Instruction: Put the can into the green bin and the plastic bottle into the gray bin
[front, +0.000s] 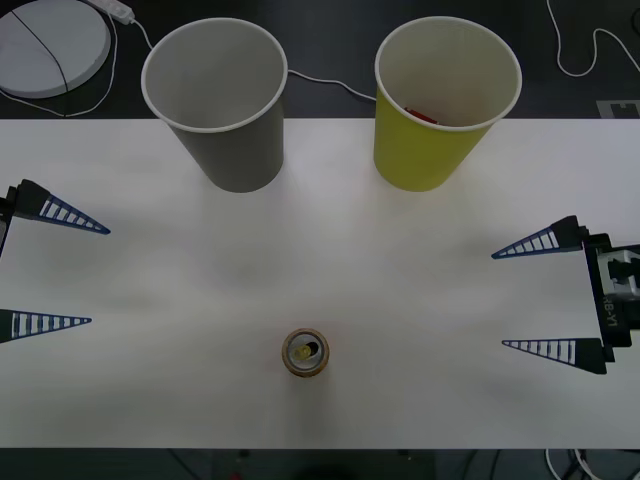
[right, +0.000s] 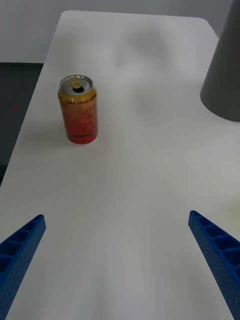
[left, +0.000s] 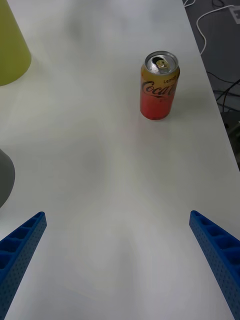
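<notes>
We see the can (front: 305, 353) upright near the tabletop's (front: 330, 260) front edge, about midway between our wide-open, empty left claw (front: 52, 270) and right claw (front: 545, 297). Beyond the can stand the gray bin (front: 217, 100) and green bin (front: 445, 100).

A white table (front: 150, 400) filled most of the scene. Beyond its far edge, on the dark floor, a round white disc (front: 45, 45) lay at the far left, and white cables (front: 580, 55) trailed at the far right.
</notes>
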